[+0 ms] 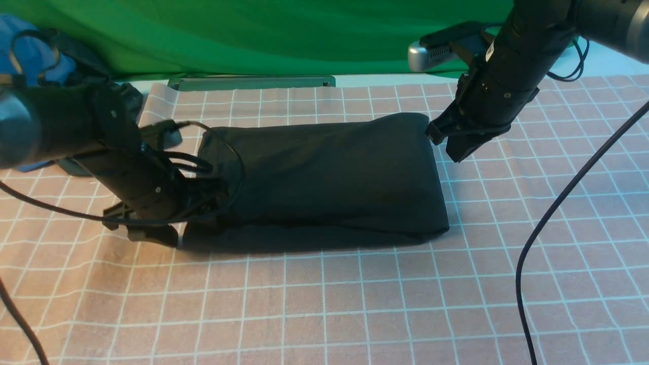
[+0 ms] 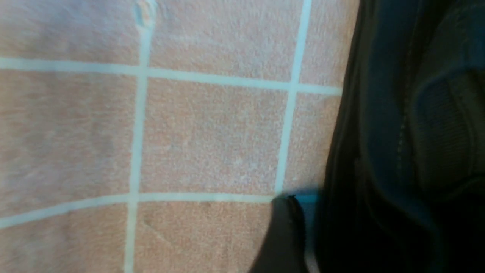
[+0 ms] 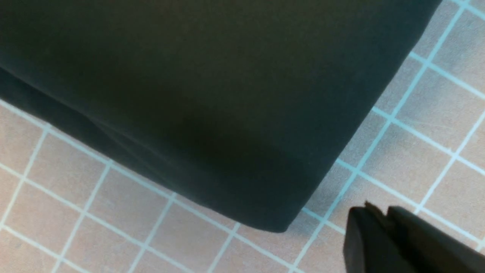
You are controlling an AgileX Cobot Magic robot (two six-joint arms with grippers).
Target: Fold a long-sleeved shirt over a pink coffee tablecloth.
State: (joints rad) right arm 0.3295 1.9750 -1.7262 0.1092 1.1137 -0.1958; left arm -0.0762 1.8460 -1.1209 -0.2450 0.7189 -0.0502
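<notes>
The long-sleeved shirt [image 1: 324, 177] lies folded into a black oblong on the pink coffee tablecloth [image 1: 324, 304]. My left gripper [image 1: 167, 223] sits low at the shirt's left end. In the left wrist view one finger [image 2: 284, 235] stands clear of the shirt's edge [image 2: 398, 132], with a strip of tablecloth [image 2: 208, 132] between them, and the other finger is lost in the dark; the jaws are open. My right gripper [image 1: 448, 144] hangs above the shirt's near right corner. Its fingertips [image 3: 379, 212] are parted only a crack, empty, beside the shirt's corner [image 3: 208, 94] over the tablecloth [image 3: 416, 132].
A green backdrop [image 1: 253, 35] hangs behind, with a grey-green bar [image 1: 253, 82] at its foot. A blue garment [image 1: 25, 50] is bunched at the far left. A black cable [image 1: 557, 213] hangs across the right side. The left arm's cable loop [image 1: 236, 162] overlaps the shirt's left end.
</notes>
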